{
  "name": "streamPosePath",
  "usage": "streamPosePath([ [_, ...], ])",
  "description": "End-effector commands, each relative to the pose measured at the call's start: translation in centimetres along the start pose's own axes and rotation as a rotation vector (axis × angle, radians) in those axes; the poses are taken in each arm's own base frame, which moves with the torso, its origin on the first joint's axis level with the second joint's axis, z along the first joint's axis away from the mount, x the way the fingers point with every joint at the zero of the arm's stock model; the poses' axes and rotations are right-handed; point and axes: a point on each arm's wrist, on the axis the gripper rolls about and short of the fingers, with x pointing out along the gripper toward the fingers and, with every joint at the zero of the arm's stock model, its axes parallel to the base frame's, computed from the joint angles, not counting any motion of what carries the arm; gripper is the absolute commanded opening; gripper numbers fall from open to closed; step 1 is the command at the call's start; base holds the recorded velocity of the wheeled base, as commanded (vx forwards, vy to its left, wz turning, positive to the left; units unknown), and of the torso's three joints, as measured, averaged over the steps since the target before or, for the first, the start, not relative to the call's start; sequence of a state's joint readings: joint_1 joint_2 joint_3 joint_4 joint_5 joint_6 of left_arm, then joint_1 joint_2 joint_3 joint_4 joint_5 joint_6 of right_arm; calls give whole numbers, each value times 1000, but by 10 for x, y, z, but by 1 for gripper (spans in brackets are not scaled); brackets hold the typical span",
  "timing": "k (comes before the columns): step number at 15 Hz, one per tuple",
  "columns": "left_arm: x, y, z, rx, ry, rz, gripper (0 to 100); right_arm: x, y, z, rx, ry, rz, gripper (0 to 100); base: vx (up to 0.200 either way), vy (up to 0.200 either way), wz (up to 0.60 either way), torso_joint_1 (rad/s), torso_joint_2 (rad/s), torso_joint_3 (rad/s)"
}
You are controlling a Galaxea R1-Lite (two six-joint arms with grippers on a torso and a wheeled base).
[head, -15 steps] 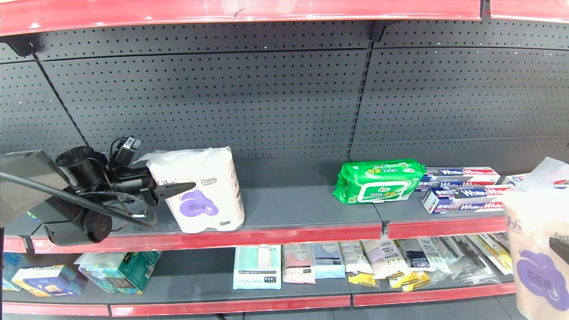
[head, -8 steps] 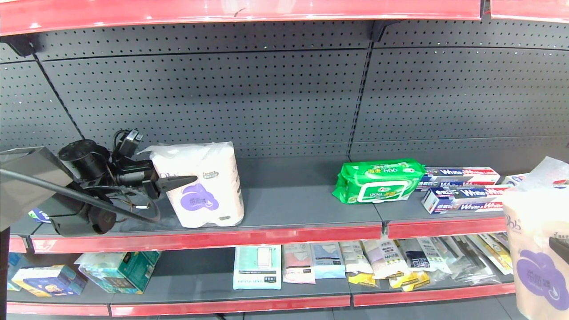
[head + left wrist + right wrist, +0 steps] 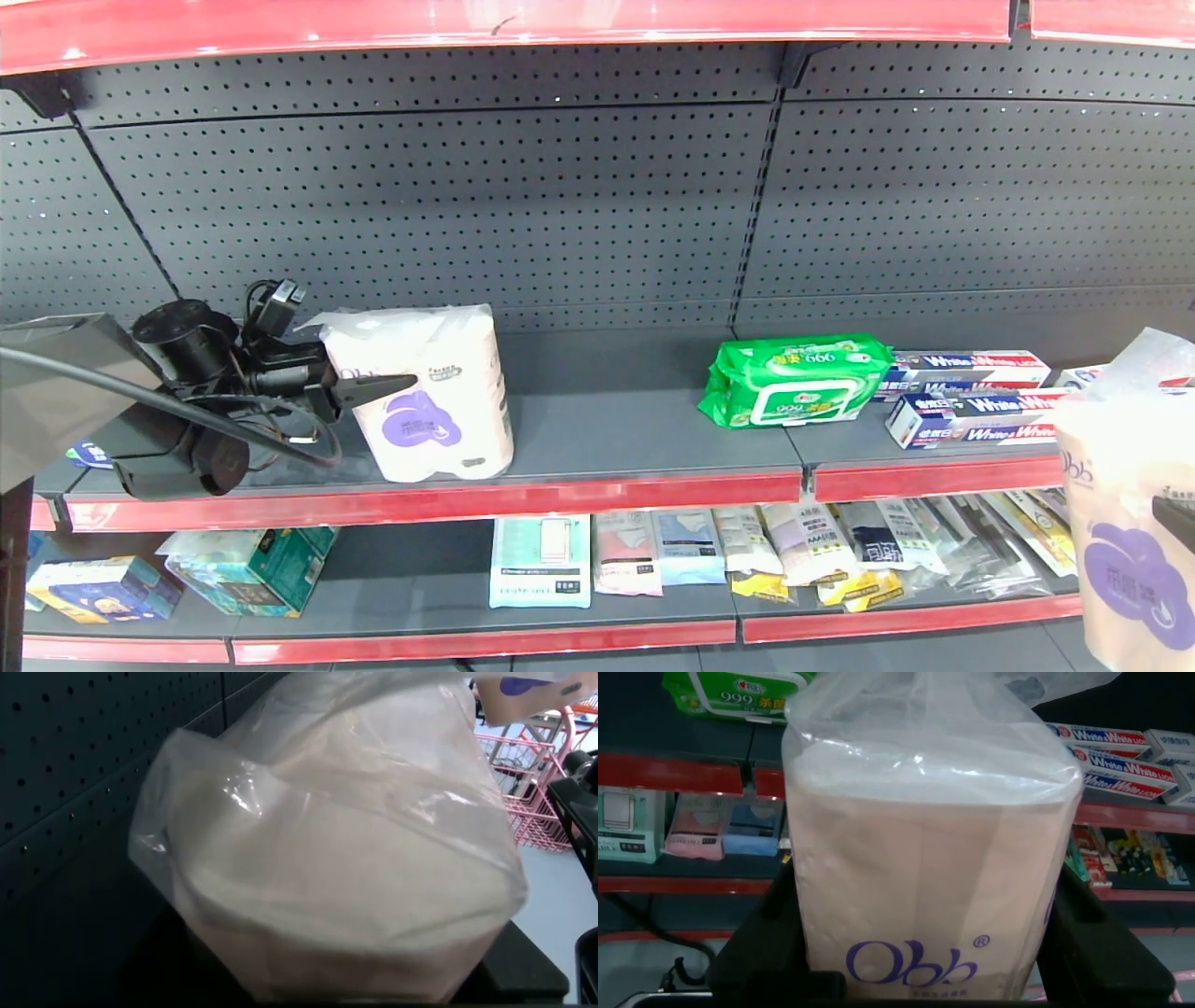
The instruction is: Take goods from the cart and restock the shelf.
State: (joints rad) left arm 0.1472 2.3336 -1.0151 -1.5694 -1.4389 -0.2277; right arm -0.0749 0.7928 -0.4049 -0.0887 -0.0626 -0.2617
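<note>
A white toilet paper pack [image 3: 429,392] with a purple mark stands upright at the left end of the grey middle shelf [image 3: 607,439]. My left gripper [image 3: 406,373] is shut on it, one black finger lying across its front face. In the left wrist view the plastic-wrapped pack [image 3: 336,859] sits close up against the pegboard. A second toilet paper pack [image 3: 1130,504] hangs at the lower right, in front of the shelf. My right gripper [image 3: 924,952] is shut on this pack [image 3: 924,840], with black fingers [image 3: 766,943] on both sides.
A green wet-wipes pack [image 3: 794,381] and toothpaste boxes [image 3: 971,392] lie on the middle shelf's right half, with bare shelf between them and the left pack. The lower shelf holds flat packets [image 3: 747,551] and boxes [image 3: 243,565]. A pink cart [image 3: 533,784] stands behind.
My left gripper has shifted its pack a little back and right on the shelf; the pack now stands straighter. The right arm and its pack have not moved.
</note>
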Motion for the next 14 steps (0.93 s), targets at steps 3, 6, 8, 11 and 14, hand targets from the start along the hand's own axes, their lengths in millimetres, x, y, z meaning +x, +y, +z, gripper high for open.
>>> streamPosePath([
  [3, 0, 2, -10, -3, 3, 1, 0, 1, 0, 1, -10, 3, 0, 0, 0, 0, 0, 0, 0, 0],
  [6, 0, 1, -10, 5, 4, -2, 0, 2, -1, 2, -14, 4, -3, 0, 0, 0, 0, 0, 0, 0],
  [8, 0, 1, -11, 2, 5, -4, 0, 2, 0, 2, -15, 4, -1, 0, 0, 0, 0, 0, 0, 0],
  [11, 0, 1, -11, 8, 4, -5, 0, 2, -1, 2, -15, 4, -1, 0, 0, 0, 0, 0, 0, 0],
  [14, 3, 0, -11, 15, 4, -13, 0, 3, -1, 3, -15, 6, 0, 0, 0, 0, 0, 0, 0, 0],
])
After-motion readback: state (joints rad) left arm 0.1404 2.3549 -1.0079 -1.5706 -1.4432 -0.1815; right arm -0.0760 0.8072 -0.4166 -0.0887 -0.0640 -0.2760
